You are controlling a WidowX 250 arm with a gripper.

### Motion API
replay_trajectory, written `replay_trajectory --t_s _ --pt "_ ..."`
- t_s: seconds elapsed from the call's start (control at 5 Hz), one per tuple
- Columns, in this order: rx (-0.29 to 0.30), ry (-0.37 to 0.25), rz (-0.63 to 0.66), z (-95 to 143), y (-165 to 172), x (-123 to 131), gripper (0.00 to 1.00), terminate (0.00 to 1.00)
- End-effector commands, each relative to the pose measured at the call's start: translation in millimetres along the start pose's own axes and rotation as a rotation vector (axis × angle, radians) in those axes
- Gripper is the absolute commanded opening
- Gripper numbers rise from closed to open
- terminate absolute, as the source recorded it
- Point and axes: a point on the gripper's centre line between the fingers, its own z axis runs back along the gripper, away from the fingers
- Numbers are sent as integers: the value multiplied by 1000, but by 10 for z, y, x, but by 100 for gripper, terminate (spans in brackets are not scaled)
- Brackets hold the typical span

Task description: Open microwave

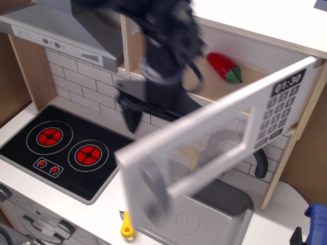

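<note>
Microwave: door swung far out over the sink, hinged at right, handle low at its free edge
Gripper: blurred behind door; finger spread cannot be told
Risk: door overswings, straining hinge
Risk: arm clips range hood
</note>
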Motion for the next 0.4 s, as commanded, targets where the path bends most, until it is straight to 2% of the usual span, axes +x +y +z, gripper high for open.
replay_trajectory --t_s 0.0,0.2 --pt "41 -8 -34 213 -136 -128 100 0" --pt "41 -8 -34 213 -136 -128 100 100"
